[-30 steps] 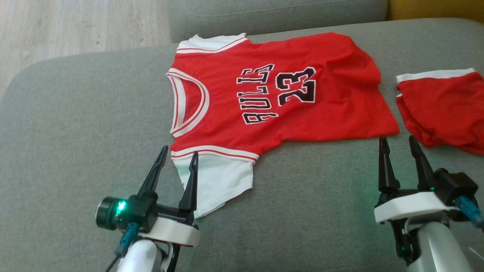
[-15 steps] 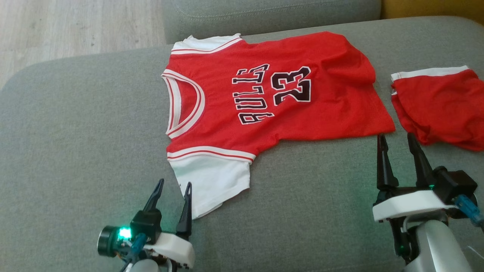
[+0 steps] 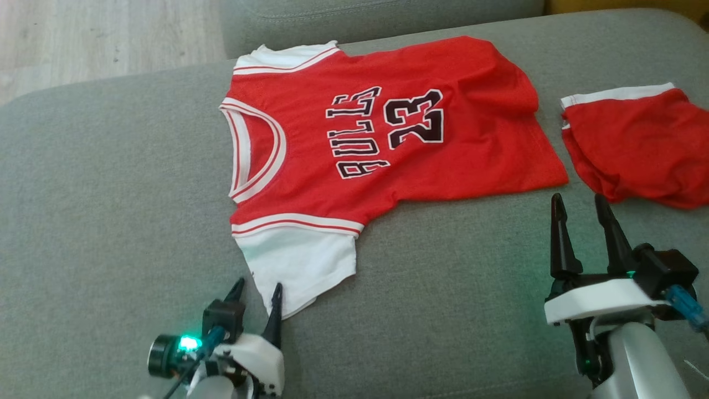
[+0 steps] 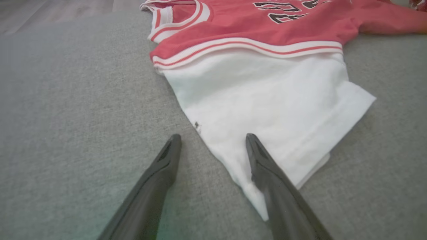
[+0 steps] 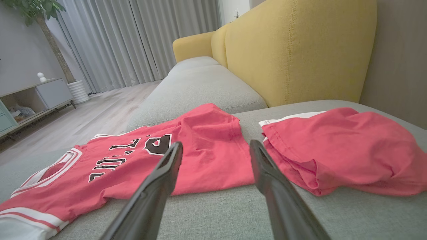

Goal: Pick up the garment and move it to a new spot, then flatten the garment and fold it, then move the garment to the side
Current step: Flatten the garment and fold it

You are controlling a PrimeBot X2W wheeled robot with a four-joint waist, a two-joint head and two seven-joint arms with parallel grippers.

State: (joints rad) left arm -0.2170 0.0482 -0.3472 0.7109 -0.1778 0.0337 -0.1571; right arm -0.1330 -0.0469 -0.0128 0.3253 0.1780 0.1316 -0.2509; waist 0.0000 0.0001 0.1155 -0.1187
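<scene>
Red Bulls jersey (image 3: 388, 133) lies flat on the sofa cushion (image 3: 111, 221) ahead; my left gripper (image 3: 257, 287) has backed off to the near corner of its white sleeve (image 3: 299, 260), my right gripper (image 3: 577, 199) sits just short of the hem (image 3: 545, 149), both wide open and empty, so I judge the fold grasp is next.

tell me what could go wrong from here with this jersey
1. The left pincer stands open at just the tip of the white sleeve; a grip there may lift only that sleeve and let the jersey bunch.
2. The right pincer is open near the hem corner, with the red shorts close beside; it might snag them too.
</scene>
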